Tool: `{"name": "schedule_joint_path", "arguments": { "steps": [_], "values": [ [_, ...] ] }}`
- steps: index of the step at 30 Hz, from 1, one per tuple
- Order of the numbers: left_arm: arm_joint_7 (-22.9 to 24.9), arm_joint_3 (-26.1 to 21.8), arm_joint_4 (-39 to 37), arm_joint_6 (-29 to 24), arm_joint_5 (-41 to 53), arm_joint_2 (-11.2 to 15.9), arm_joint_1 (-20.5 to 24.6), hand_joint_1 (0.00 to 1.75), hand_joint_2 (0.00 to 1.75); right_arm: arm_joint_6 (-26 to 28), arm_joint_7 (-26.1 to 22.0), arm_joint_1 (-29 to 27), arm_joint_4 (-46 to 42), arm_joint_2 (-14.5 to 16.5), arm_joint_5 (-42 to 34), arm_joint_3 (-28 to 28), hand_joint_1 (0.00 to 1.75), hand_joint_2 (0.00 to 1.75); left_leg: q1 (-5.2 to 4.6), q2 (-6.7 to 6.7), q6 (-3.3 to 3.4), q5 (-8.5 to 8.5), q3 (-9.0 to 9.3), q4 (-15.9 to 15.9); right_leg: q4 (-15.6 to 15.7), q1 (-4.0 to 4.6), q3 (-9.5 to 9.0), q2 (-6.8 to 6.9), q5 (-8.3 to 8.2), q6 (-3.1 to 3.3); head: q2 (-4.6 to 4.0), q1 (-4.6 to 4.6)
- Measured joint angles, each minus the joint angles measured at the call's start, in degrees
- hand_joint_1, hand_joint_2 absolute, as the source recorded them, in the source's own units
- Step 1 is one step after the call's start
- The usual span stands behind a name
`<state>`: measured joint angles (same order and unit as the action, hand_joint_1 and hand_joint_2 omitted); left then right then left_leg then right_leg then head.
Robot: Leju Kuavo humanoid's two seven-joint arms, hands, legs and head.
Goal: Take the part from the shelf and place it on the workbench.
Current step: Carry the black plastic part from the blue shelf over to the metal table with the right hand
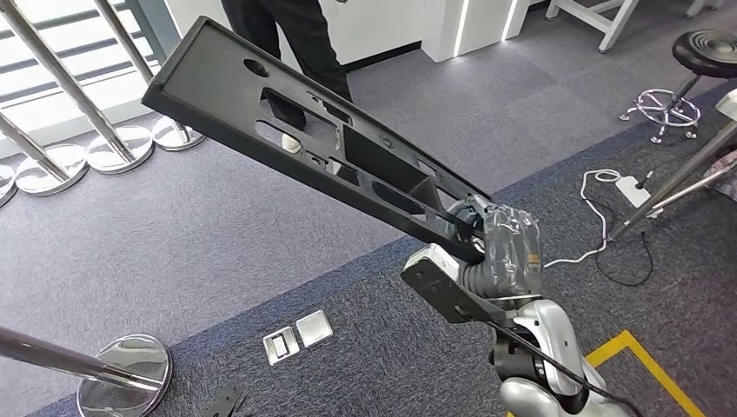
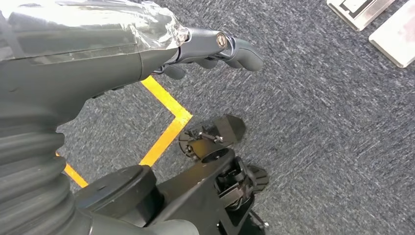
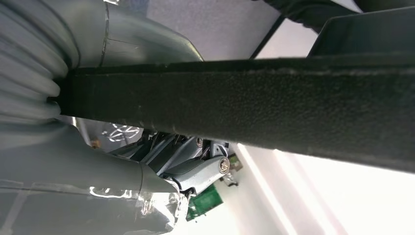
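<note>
The part point(image 1: 287, 122) is a long black plastic panel with several cut-outs. It slants up and away to the left above the carpet. My right hand point(image 1: 504, 248) grips its near end, low at the centre right of the head view. In the right wrist view the panel's dark edge point(image 3: 274, 107) runs across the picture, with the right hand point(image 3: 147, 161) wrapped around it. My left hand point(image 2: 195, 49) hangs over the grey carpet and holds nothing, its thumb stretched out.
A person in dark trousers point(image 1: 295, 35) stands behind the panel's far end. Chrome post bases point(image 1: 113, 148) point(image 1: 126, 369) stand at the left. A stool point(image 1: 695, 61), a white cable with a power strip point(image 1: 626, 187), floor sockets point(image 1: 297, 337) and yellow tape point(image 1: 643, 365) lie around.
</note>
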<state>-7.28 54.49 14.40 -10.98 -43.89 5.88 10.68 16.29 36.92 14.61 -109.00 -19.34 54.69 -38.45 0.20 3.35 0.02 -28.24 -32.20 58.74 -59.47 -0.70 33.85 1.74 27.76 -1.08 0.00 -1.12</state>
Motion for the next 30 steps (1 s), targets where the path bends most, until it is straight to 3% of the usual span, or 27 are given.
{"name": "schedule_joint_path", "arguments": {
  "steps": [3,5,7,8,9,11,13,16,18,19,21,23,24,25,26,28,30],
  "values": [
    [0.11,0.01,0.01,-0.03,0.06,0.00,0.13,0.00,1.75,-0.01,-0.04,-0.13,-0.07,-0.07,0.04,0.13,1.75,1.75,0.28,-0.29,-0.86,-1.08,-0.11,1.14,0.26,-0.07,0.12,-1.07,-0.39,1.09,0.00,0.64],
    [0.16,0.02,0.02,-0.05,0.07,0.00,0.17,0.00,1.75,-0.04,-0.09,-0.05,-0.13,-0.05,0.04,0.15,1.75,1.75,0.45,-1.78,-1.28,-4.34,-2.17,6.37,0.42,-0.16,0.11,-1.63,-0.61,1.60,0.00,1.29],
    [0.20,0.02,0.02,-0.15,0.07,0.00,0.06,0.00,1.75,-0.11,-0.13,-0.01,-0.15,-0.04,0.03,0.15,1.75,1.75,0.44,-2.59,-1.38,-7.69,-5.71,14.05,0.39,0.01,0.19,-2.39,-0.66,1.85,0.00,1.94],
    [0.21,0.02,0.02,-0.21,0.07,0.00,0.01,0.00,1.75,-0.15,-0.15,-0.02,-0.15,-0.04,0.03,0.15,1.75,1.75,0.41,-2.74,-1.31,-8.15,-6.84,16.35,0.37,0.11,0.20,-2.84,-0.67,1.89,0.00,2.17],
    [0.22,0.02,0.02,-0.26,0.07,0.00,-0.02,0.00,1.75,-0.18,-0.17,-0.02,-0.15,-0.04,0.02,0.15,1.75,1.75,0.38,-2.85,-1.12,-7.46,-6.99,16.49,0.36,0.19,0.17,-3.32,-0.68,1.91,0.00,2.35],
    [0.22,0.02,0.02,-0.28,0.07,0.00,-0.01,0.00,1.75,-0.20,-0.19,-0.02,-0.15,-0.04,0.02,0.15,1.75,1.75,0.27,-3.39,-0.51,-3.59,-4.38,10.68,0.34,0.28,-0.01,-4.24,-0.69,1.91,0.00,2.70],
    [0.22,0.02,0.02,-0.29,0.07,0.01,0.01,0.00,1.75,-0.20,-0.20,0.00,-0.16,-0.04,0.02,0.15,1.75,1.75,0.17,-4.89,0.06,-0.53,-1.18,3.59,0.33,0.31,-0.08,-4.92,-0.70,1.84,0.00,2.95],
    [0.23,0.02,0.02,-0.32,0.07,0.02,0.03,0.00,1.75,-0.20,-0.22,0.03,-0.16,-0.03,0.02,0.15,1.75,1.75,-0.09,-5.95,0.29,-0.08,-0.02,0.21,0.32,0.19,0.34,-5.93,-0.95,1.27,0.00,3.04],
    [0.25,0.02,0.03,-0.32,0.09,0.01,0.15,0.00,1.75,-0.19,-0.24,0.00,-0.17,-0.04,0.02,0.16,1.75,1.75,-0.03,-5.21,0.62,0.31,0.03,-0.39,0.37,0.05,0.53,-6.26,-1.02,0.71,0.00,3.01],
    [0.26,0.02,0.04,-0.31,0.10,-0.01,0.24,0.00,1.75,-0.18,-0.26,0.01,-0.18,-0.05,-0.01,0.18,1.75,1.75,0.10,-4.79,0.92,0.57,0.11,-0.77,-0.17,0.10,0.77,-5.63,-0.49,0.47,0.00,2.81],
    [0.28,0.02,0.06,-0.28,0.11,-0.04,0.32,0.00,1.75,-0.14,-0.38,0.08,-0.18,-0.04,-0.07,0.19,1.75,1.75,0.34,-3.77,1.44,0.98,0.19,-1.38,-4.46,0.18,2.59,-3.60,2.45,0.03,0.00,2.10],
    [0.35,0.02,0.07,-0.20,0.11,-0.04,0.24,0.00,1.75,-0.11,-0.48,0.12,-0.17,-0.02,-0.13,0.20,1.75,1.75,0.27,-2.79,1.62,1.01,0.07,-1.37,-11.88,0.06,5.88,-2.52,6.07,-0.40,0.00,1.41],
    [0.38,0.02,0.07,-0.13,0.11,-0.04,0.21,0.00,1.75,-0.10,-0.50,0.09,-0.17,-0.02,-0.18,0.20,1.75,1.75,0.28,-2.31,1.62,0.98,0.02,-1.31,-14.56,-0.05,7.06,-2.41,6.85,-0.60,0.00,1.18],
    [0.39,0.02,0.07,-0.03,0.11,-0.05,0.22,0.00,1.75,-0.09,-0.51,0.07,-0.17,-0.02,-0.21,0.20,1.75,1.75,0.32,-1.83,1.57,0.94,-0.02,-1.24,-15.25,-0.18,7.30,-2.30,6.54,-0.79,0.00,0.96],
    [0.39,0.02,0.07,0.06,0.11,-0.06,0.23,0.00,1.75,-0.08,-0.54,0.06,-0.17,-0.02,-0.24,0.20,1.75,1.75,0.41,-1.40,1.46,0.86,-0.02,-1.13,-13.51,-0.30,6.37,-2.07,5.15,-0.97,0.00,0.77],
    [0.39,0.02,0.09,0.17,0.11,-0.07,0.27,0.00,1.75,-0.05,-0.58,0.09,-0.17,-0.02,-0.27,0.21,1.75,1.75,0.53,-0.69,0.96,0.51,-0.02,-0.71,-5.75,-0.45,2.40,-0.61,1.59,-1.23,0.00,0.34],
    [0.41,0.02,0.11,0.18,0.11,-0.05,0.31,0.00,1.75,-0.02,-0.60,0.10,-0.17,-0.02,-0.28,0.22,1.75,1.75,0.31,-0.24,0.31,0.12,-0.09,-0.08,-0.57,-0.37,0.03,0.36,0.01,-0.79,0.00,0.02]
  ]
}}
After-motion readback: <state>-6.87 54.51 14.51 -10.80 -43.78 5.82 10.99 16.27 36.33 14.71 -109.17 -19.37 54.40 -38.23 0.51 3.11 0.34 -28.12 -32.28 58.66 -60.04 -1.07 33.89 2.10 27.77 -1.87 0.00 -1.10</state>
